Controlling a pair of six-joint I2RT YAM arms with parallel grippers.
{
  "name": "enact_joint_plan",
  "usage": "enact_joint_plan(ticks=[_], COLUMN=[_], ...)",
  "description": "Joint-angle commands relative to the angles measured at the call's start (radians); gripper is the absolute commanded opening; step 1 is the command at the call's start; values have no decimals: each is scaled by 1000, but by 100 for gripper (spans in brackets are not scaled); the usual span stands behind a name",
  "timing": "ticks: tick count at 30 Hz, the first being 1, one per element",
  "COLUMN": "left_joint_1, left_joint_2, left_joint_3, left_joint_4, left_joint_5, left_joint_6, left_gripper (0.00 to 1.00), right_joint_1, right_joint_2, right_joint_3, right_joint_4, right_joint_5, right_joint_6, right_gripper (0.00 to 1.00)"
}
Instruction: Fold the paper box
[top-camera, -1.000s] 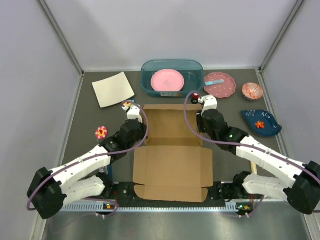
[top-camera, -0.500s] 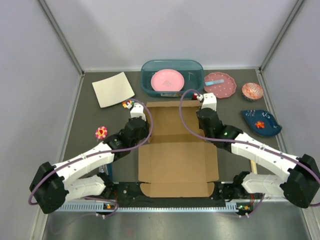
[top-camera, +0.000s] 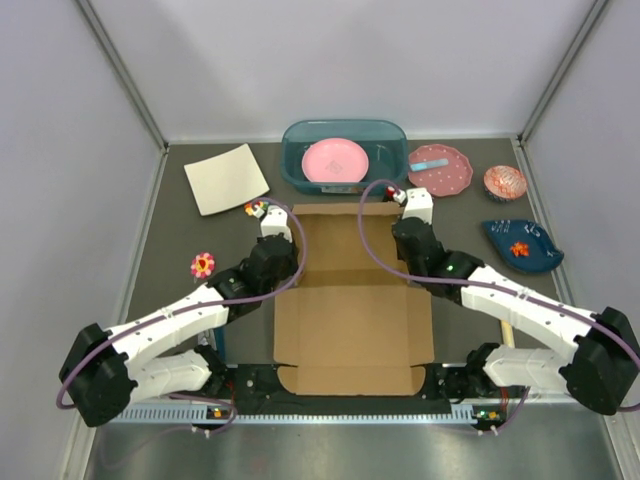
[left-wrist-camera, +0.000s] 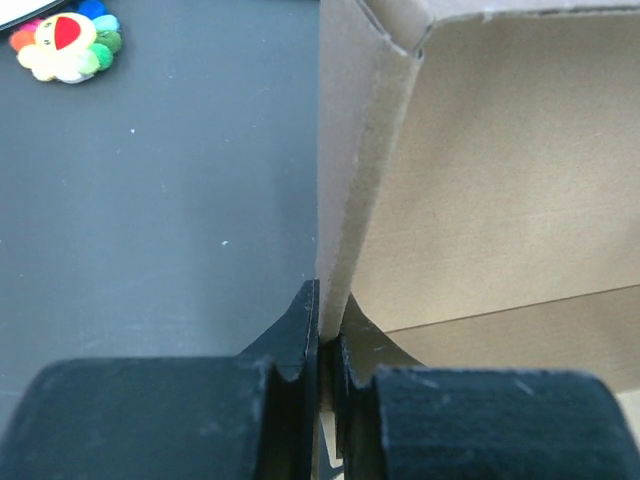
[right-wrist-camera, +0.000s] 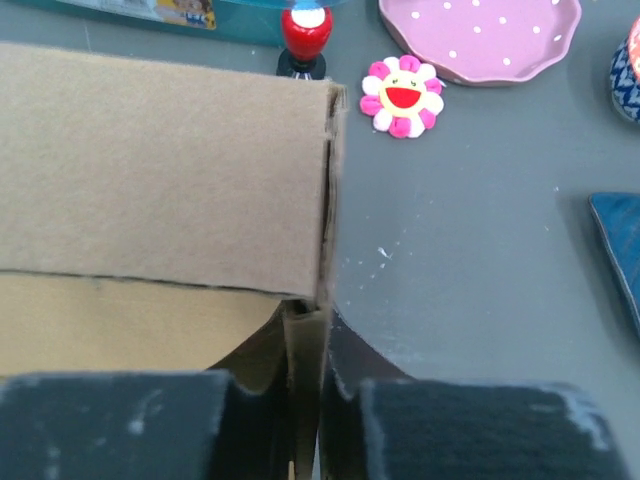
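The paper box (top-camera: 350, 330) is a brown cardboard sheet lying in the middle of the table, its far half with side walls standing up. My left gripper (top-camera: 285, 232) is shut on the far half's left wall. In the left wrist view the upright wall (left-wrist-camera: 350, 180) runs straight into the closed fingertips (left-wrist-camera: 325, 315). My right gripper (top-camera: 405, 222) is shut on the right wall. In the right wrist view that wall's edge (right-wrist-camera: 325, 180) sits between the closed fingertips (right-wrist-camera: 315, 325), with the cardboard panel (right-wrist-camera: 160, 160) to the left.
A cream square sheet (top-camera: 226, 178) lies far left. A teal tub (top-camera: 390, 135) holds a pink plate. A pink dotted plate (top-camera: 440, 168), a patterned cup (top-camera: 505, 182) and a blue dish (top-camera: 520, 247) stand to the right. Flower toys (top-camera: 203, 264) (left-wrist-camera: 65, 45) (right-wrist-camera: 403, 97) lie near the box.
Over the last second both grippers moved a little and the box shifted slightly right. Almost nothing moved in the last half second.
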Motion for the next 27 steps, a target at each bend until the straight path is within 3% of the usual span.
enact_joint_plan(ticks=[1,5,6,8,9,12,15,22,25,27], left_joint_1=[-3,-3,-3,-1,-3,-3,-3,-3,-4,-6], left_joint_2=[-21,-11,-3,5,14,40,72,155,190,210], left_joint_3=[64,67,65,64,59,49,41,38,9,-43], left_joint_4=[74,82,85,94,105,132,163,244,351,511], left_joint_5=[-13,-21,-29,-41,-59,-89,-116,-219,-276,-297], left_joint_6=[-33,-37,-38,-43,-44,-52,-61,-44,-8,35], left_gripper=[0,0,0,0,0,0,0,0,0,0], right_joint_1=[5,5,5,5,5,5,5,5,5,5], right_joint_2=[9,-8,-25,-37,-51,-69,-97,-195,-238,-282], right_joint_3=[-24,-33,-34,-34,-33,-28,-24,-24,-28,-37], right_joint_4=[-25,-11,0,3,3,1,0,10,7,-2], right_joint_5=[-1,-44,-56,-79,-87,-115,-136,-202,-240,-256], right_joint_6=[26,29,26,35,38,46,58,40,41,51], right_gripper=[0,1,21,40,54,70,77,80,80,80])
